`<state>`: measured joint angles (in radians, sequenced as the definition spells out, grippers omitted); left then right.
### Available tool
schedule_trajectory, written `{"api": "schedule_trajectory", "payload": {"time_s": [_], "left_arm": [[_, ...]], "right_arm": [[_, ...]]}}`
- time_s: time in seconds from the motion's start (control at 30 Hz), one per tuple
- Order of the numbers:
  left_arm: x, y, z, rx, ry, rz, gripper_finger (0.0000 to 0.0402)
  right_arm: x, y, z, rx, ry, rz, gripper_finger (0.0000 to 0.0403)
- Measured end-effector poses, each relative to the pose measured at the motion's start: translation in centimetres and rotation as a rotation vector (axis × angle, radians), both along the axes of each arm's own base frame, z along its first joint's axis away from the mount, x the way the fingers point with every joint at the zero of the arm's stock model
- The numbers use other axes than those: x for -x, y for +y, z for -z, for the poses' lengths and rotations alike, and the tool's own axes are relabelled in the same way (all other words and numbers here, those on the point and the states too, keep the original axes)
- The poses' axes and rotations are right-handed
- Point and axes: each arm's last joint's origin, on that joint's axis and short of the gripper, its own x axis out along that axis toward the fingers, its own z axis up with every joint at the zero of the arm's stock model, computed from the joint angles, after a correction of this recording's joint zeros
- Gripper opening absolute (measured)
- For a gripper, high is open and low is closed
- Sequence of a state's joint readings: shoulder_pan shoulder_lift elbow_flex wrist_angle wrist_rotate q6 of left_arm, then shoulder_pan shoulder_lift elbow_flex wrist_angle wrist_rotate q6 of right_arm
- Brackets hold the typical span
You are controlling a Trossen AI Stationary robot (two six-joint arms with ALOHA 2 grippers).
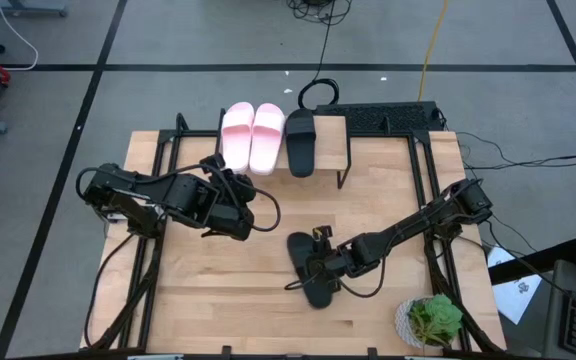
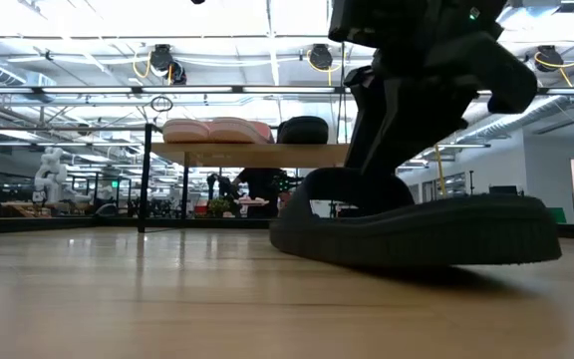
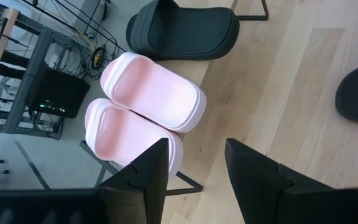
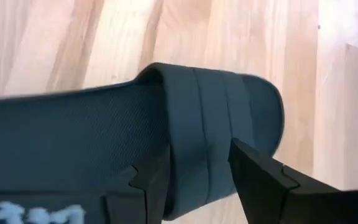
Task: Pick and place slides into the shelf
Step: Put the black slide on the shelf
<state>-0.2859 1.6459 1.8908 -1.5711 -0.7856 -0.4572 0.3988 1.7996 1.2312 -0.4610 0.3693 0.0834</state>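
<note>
The shelf [image 1: 378, 150] stands at the table's far middle. On it rest two pink slides [image 1: 238, 135] [image 1: 267, 135] and one black slide [image 1: 300, 143], side by side on their soles. Another black slide [image 1: 306, 268] lies sole-down on the table near its middle. My right gripper [image 4: 197, 155] is open right above this slide's strap, reaching in from the right. My left gripper [image 3: 194, 149] hangs open and empty over the table's left part, above and on the near side of the pink slides [image 3: 157, 87]. My right gripper's open fingers [image 4: 253, 174] stand at the strap [image 4: 197, 112] of the black slide, slanting down from the table's right. I cannot tell whether they touch it. The slide lies tilted on the table [image 2: 417, 229], its near end raised.
A potted green plant [image 1: 433, 320] sits at the table's near right corner. A black device [image 1: 388, 117] and cables lie behind the shelf. The shelf board is bare to the right of its black slide. Bare tabletop [image 1: 218, 290] lies at the near left.
</note>
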Motion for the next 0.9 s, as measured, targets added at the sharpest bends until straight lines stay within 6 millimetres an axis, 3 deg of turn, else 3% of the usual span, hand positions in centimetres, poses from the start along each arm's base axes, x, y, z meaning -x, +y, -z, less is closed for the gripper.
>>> {"api": "schedule_trajectory", "payload": {"time_s": [0.67, 0.9], "left_arm": [[0.0, 0.0, 0.0, 0.000, -0.001, -0.001, 0.0161], [0.0, 0.0, 0.0, 0.001, -0.003, -0.003, 0.0161]], "right_arm": [[0.1, 0.0, 0.0, 0.069, -0.021, 0.029, 0.0155], [0.8, -0.3, 1.5, 0.061, -0.024, 0.048, 0.0155]]}}
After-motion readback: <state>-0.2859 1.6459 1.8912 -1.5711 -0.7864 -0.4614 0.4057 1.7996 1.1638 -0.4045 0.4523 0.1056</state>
